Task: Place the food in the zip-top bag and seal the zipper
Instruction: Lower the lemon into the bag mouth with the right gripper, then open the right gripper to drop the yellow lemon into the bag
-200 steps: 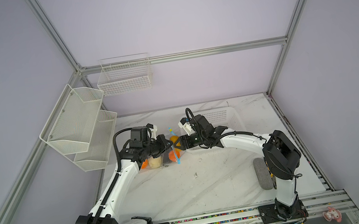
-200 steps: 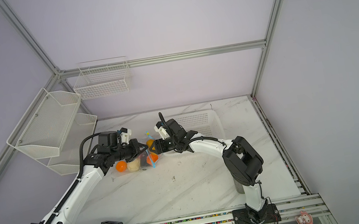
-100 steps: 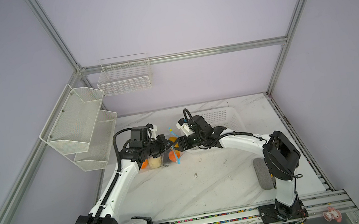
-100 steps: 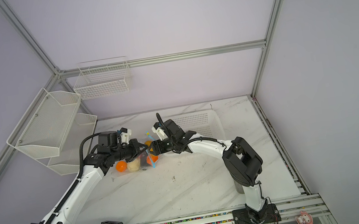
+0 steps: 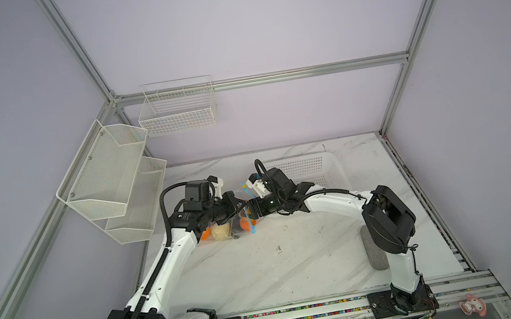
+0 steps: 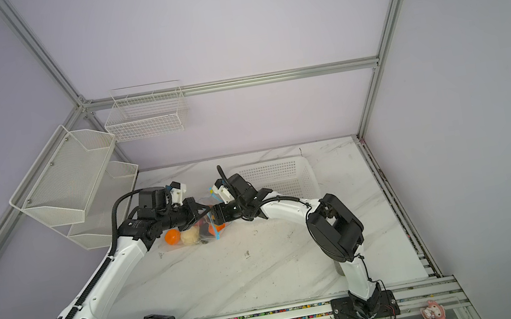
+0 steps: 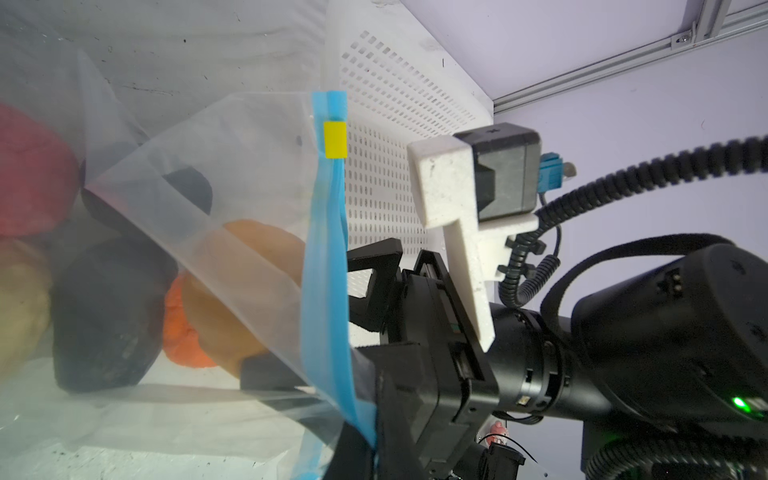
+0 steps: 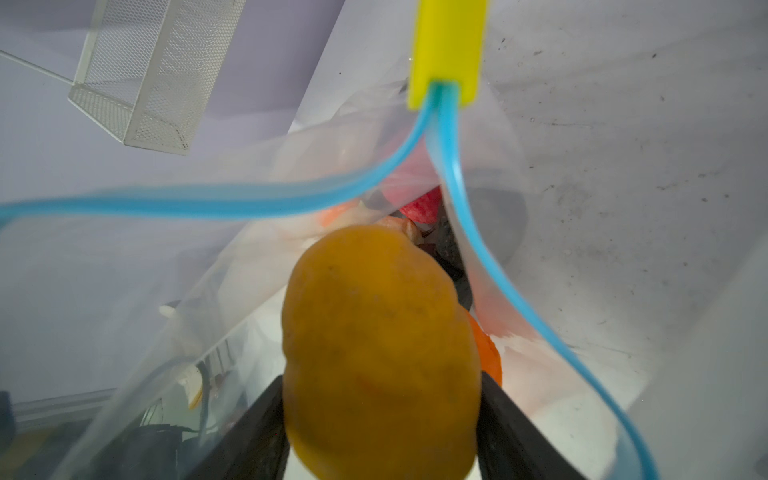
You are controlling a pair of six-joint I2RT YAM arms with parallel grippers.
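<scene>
- Right gripper (image 8: pixel 380 419) hugs the yellow-brown oval (image 8: pixel 380 340) inside the zip-top bag (image 7: pixel 232 174)'s open mouth.
- Left gripper (image 5: pixel 235 207) looks pinched shut on the bag's floppy rim.
- Oval looks light, squishy; mid-body hold suits.

Looking down from high front over whole table (image 5: pixel 298 264) in both top views, wrist views close on zip-top bag (image 7: pixel 249 145) from opposite sides.
</scene>
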